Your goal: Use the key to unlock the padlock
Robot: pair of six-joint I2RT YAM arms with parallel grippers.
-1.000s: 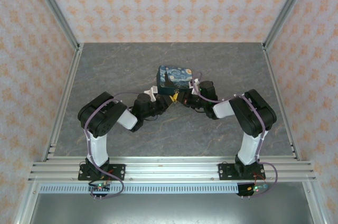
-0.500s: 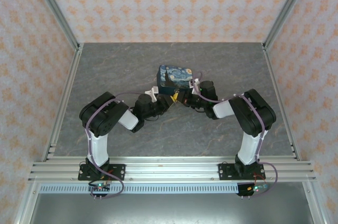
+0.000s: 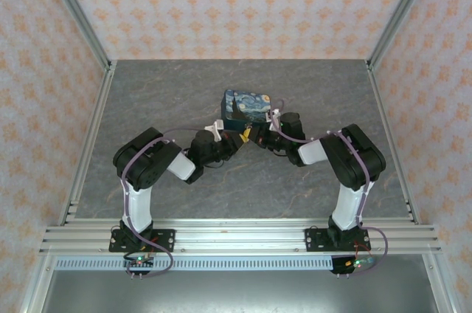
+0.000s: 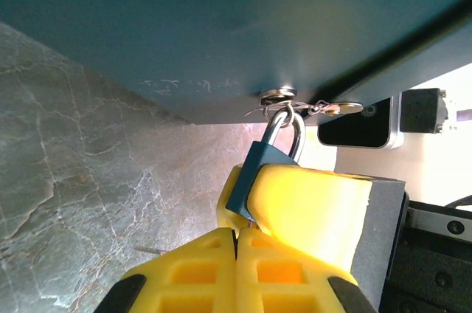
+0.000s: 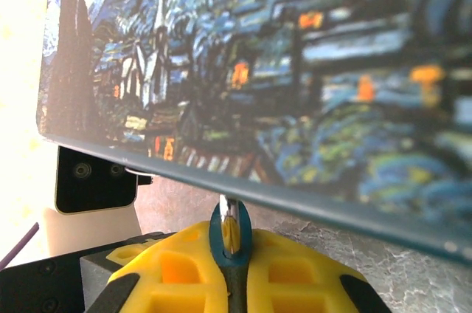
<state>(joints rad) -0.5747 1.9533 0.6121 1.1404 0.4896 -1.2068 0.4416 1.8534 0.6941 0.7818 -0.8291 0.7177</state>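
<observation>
Left fingers (image 4: 192, 272) pressing closed, tips meeting lower corner of padlock (image 4: 245, 179); cannot tell whether key is sitting between them. Right fingers (image 4: 310, 202) clamping padlock's dark blue body. Silver shackle (image 4: 284, 132) hanging through hasp (image 4: 278, 96) on painted box (image 3: 247, 105), box resting at middle of table (image 3: 147, 99).

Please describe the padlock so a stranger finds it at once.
Find the painted blue box at the middle of the table. From a metal ring on its near side hangs the padlock: a small dark-blue body with a silver shackle, pinched by the right gripper.
</observation>
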